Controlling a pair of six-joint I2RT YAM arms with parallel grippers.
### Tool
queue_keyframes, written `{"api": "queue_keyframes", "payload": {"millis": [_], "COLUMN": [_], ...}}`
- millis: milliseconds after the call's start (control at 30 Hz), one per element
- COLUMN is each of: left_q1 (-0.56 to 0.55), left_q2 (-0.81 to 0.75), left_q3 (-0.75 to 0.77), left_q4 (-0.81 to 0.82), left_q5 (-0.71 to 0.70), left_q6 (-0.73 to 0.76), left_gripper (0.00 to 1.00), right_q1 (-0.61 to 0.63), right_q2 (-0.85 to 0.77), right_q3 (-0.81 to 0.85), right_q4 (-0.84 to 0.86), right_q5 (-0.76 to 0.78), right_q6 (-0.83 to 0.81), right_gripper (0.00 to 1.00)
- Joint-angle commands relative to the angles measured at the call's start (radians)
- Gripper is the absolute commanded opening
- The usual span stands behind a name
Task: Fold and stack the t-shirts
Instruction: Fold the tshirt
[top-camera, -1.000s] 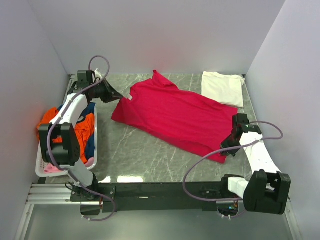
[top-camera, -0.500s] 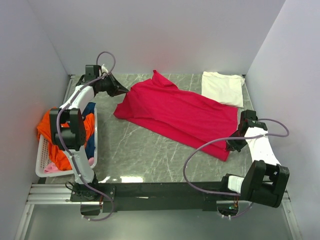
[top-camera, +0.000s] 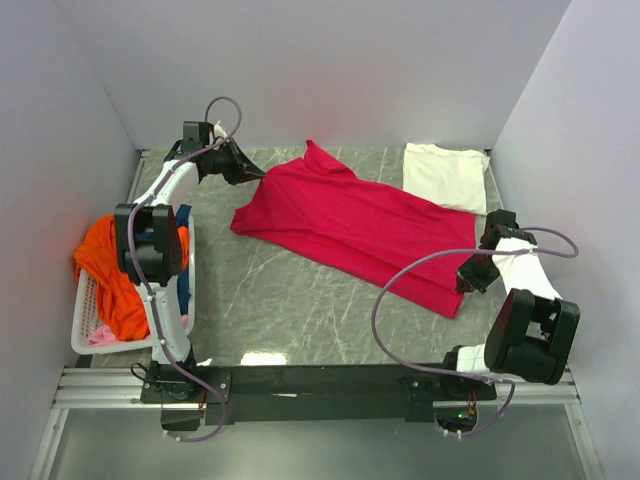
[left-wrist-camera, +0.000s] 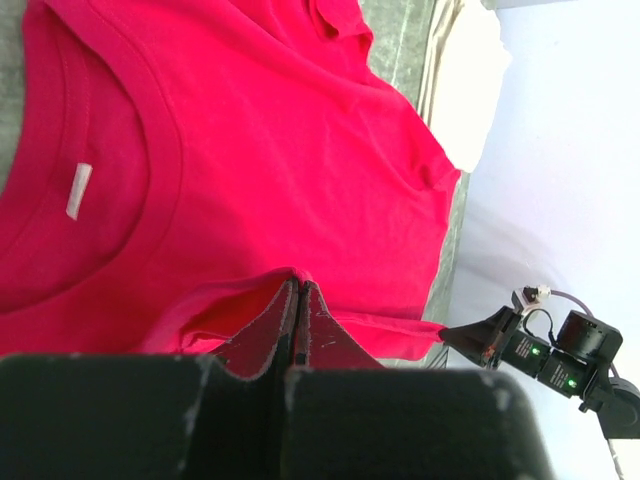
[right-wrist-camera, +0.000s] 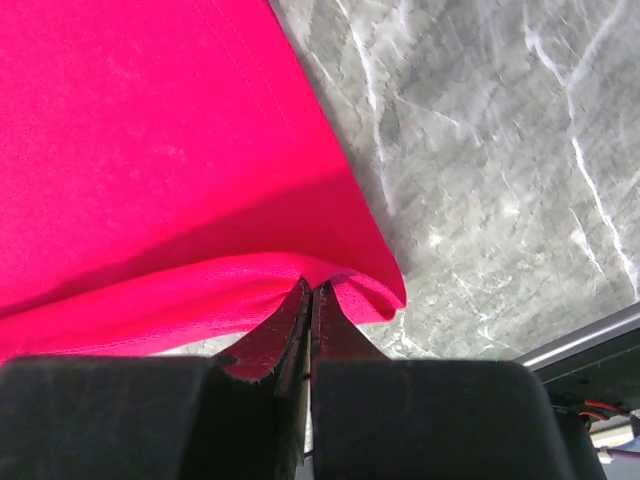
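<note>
Crimson tee (top-camera: 355, 225) dragged slightly rightward; left end effector (left-wrist-camera: 298, 292), right end effector (right-wrist-camera: 310, 296) clamped on its edges, pinch points lost in folds.

The left pincer (left-wrist-camera: 298, 292) had its two dark fingers pressed flat together, with a raised fold of the crimson tee (left-wrist-camera: 280, 150) nipped between their tips. Beyond the tips the tee lay spread out. Its round collar sat off to the pincer's left, with a small white neck label (left-wrist-camera: 78, 190) inside it. Farther out and to the right, a cream-white tee (left-wrist-camera: 470, 90) lay on the grey marbled bench (left-wrist-camera: 400, 45). Near the pincer's right, a thin stretched corner of the crimson tee ran to the tip of the right pincer (left-wrist-camera: 455, 336).
</note>
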Motion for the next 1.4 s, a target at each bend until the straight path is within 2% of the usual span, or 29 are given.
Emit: {"api": "queue_keyframes", "payload": {"millis": [0, 533, 1133, 1233, 1333, 1367], "left_q1": [-0.004, -0.016, -0.042, -0.042, -0.042, -0.042], "left_q2": [0.028, 0.160, 0.261, 0.255, 0.243, 0.238], "left_q3": [0.071, 0.219, 0.303, 0.300, 0.302, 0.303], "left_q4": [0.007, -0.014, 0.061, 0.081, 0.107, 0.111], "left_q5": [0.006, 0.026, 0.029, 0.025, 0.017, 0.015], "left_q6": [0.022, 0.024, -0.010, -0.018, -0.027, -0.028], "left_gripper": [0.01, 0.01, 0.01, 0.10, 0.35, 0.53], "right_q1": [-0.013, -0.014, -0.014, -0.014, -0.014, -0.014], "right_q2": [0.028, 0.126, 0.203, 0.209, 0.211, 0.211], "right_q3": [0.051, 0.079, 0.122, 0.131, 0.151, 0.155], "right_q4": [0.031, 0.063, 0.080, 0.083, 0.077, 0.072], "right_q5": [0.029, 0.041, 0.043, 0.037, 0.034, 0.037], "right_q6": [-0.025, -0.042, -0.046, -0.045, -0.048, -0.051], "right_gripper": [0.00, 0.00, 0.00, 0.00, 0.01, 0.05]}}
